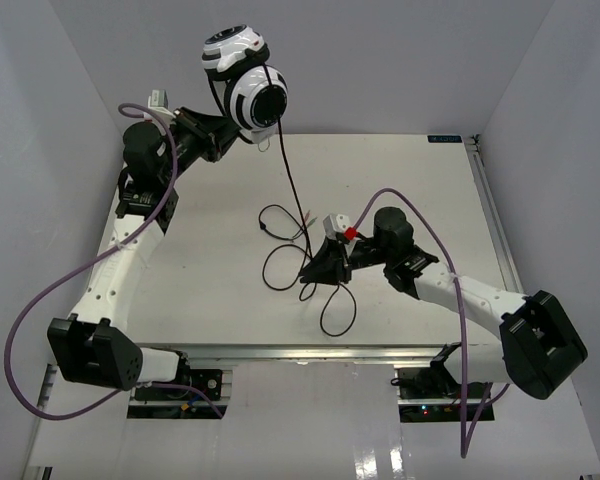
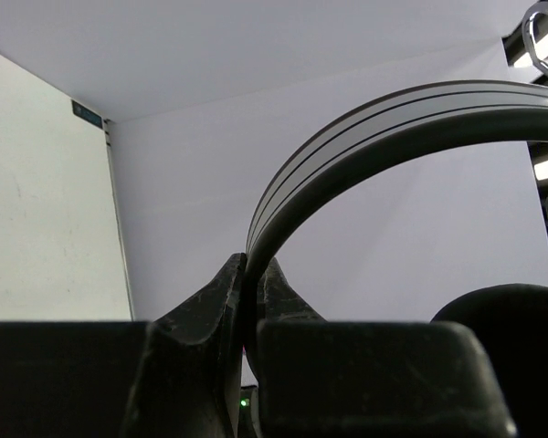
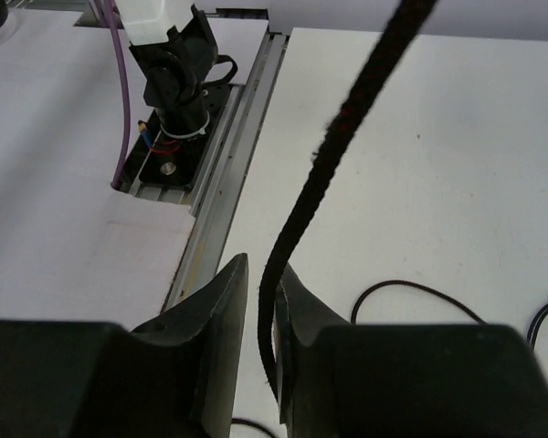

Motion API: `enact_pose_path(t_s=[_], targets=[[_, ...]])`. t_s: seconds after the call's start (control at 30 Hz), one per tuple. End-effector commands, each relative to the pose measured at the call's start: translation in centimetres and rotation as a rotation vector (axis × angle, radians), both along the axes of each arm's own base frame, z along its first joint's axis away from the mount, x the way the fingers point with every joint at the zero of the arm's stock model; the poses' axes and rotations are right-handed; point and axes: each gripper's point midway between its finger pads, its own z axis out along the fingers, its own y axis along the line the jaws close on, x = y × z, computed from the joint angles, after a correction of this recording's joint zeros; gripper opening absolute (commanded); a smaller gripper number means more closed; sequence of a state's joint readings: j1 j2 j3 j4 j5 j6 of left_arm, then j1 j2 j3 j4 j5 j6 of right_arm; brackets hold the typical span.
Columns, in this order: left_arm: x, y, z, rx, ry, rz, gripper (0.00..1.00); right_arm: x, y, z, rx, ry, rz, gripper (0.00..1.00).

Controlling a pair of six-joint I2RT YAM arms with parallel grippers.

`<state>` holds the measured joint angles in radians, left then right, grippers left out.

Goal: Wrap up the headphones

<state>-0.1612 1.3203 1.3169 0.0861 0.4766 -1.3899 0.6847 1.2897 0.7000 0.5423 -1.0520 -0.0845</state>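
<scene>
Headphones upper left, headband clamped in left gripper; right gripper is still part open around cable, which may slip if loose.

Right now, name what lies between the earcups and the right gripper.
The thin black cable, hanging from the earcups to the right gripper; top view shows it.

- Bright, even overhead light; white table near overexposed, shadows faint.
- Glare patches on glossy floor in top view.
- Headband soft, close to lens.
- Cable blurred, fuzzy-edged; background sharp.
</scene>
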Motion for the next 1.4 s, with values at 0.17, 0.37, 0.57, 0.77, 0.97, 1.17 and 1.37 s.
enact_pose_path(t_s=[0.17, 0.37, 0.57, 0.77, 0.97, 1.17, 1.37], targets=[[2.4, 5.6, 1.6, 0.116, -0.071, 0.248, 0.00, 5.9, -2.4, 1.8, -0.179, -0.262, -0.305, 0.08], [3.0, 7.9, -0.8, 0.273, -0.044, 0.360, 0.00, 18.6, -13.5, 16.7, -0.189, -0.576, -1.102, 0.08], [2.7, 8.3, -1.1, 0.342, -0.058, 0.377, 0.00, 19.9, -22.0, 27.3, 0.035, -0.577, -1.588, 0.08], [2.5, 8.8, -2.2, 0.387, -0.048, 0.396, 0.00, 17.7, -23.2, 31.5, 0.125, -0.596, -1.590, 0.08], [2.5, 8.6, -2.3, 0.380, -0.051, 0.384, 0.00, 16.2, -24.1, 36.9, 0.144, -0.697, -1.555, 0.08], [2.0, 8.7, -0.9, 0.388, -0.078, 0.394, 0.00, 17.2, -25.9, 37.9, 0.171, -0.697, -1.675, 0.08], [1.7, 8.4, -0.7, 0.374, -0.085, 0.379, 0.00, 16.7, -24.9, 39.3, 0.251, -0.633, -1.612, 0.08]])
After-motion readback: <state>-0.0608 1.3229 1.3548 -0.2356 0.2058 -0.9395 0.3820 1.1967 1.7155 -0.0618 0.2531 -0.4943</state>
